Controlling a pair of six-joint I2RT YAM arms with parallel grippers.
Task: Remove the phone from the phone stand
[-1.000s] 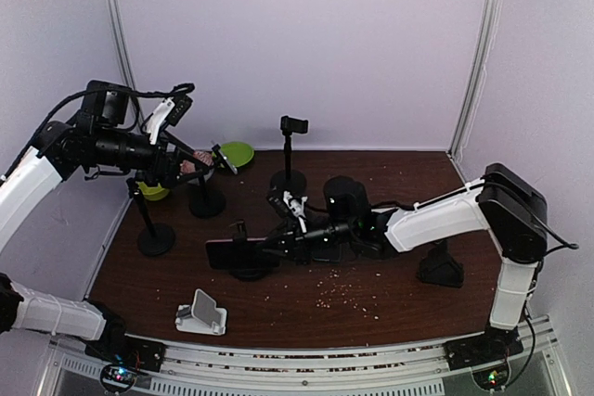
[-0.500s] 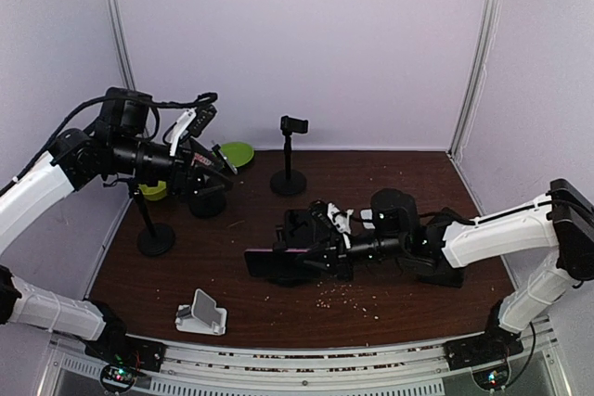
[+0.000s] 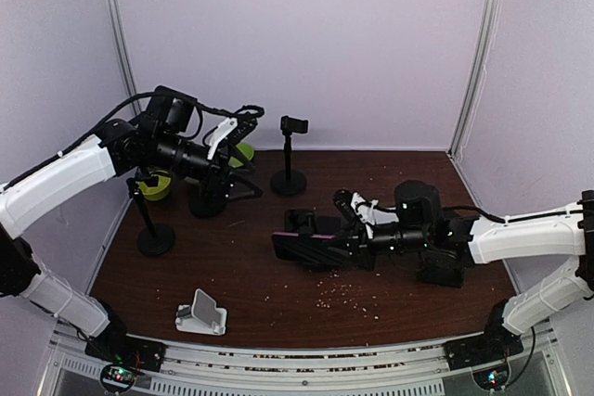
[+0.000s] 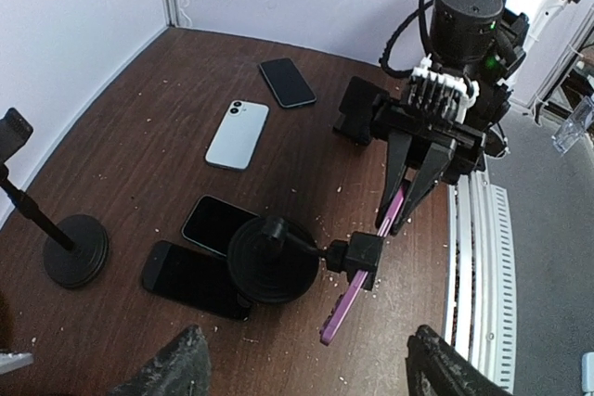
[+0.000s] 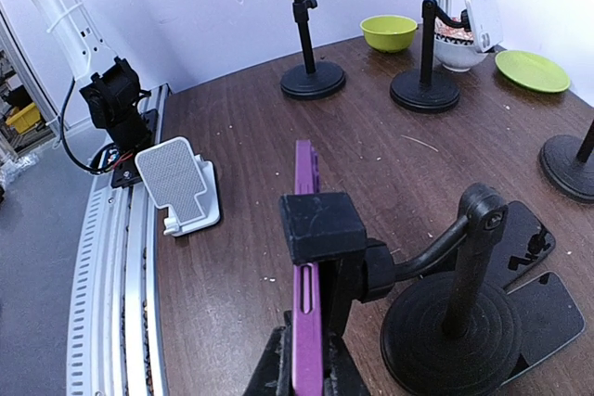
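1. So, the right gripper (image 4: 394,218) is pinching one end of the purple phone (image 4: 342,308), with a finger pressing on each flat face.
2. The phone is standing on its long edge and sitting in the black clamp (image 5: 320,224) of the phone stand (image 4: 272,261), just ahead of the right fingertips.
3. The stand's round base is hanging above the table (image 4: 139,155), off to the right of that gripper in its own wrist view, and its bent arm is reaching across to the clamp.
4. Two dark phones (image 4: 212,223) are lying flat on the table below the base, on the side facing away from the right gripper.
5. The left gripper (image 4: 306,340) is hanging above the table, well apart from the right one and looking down at it, with its fingers spread wide and empty.
6. A small white stand (image 5: 178,181) is sitting near the table edge, off to the left in the right wrist view.
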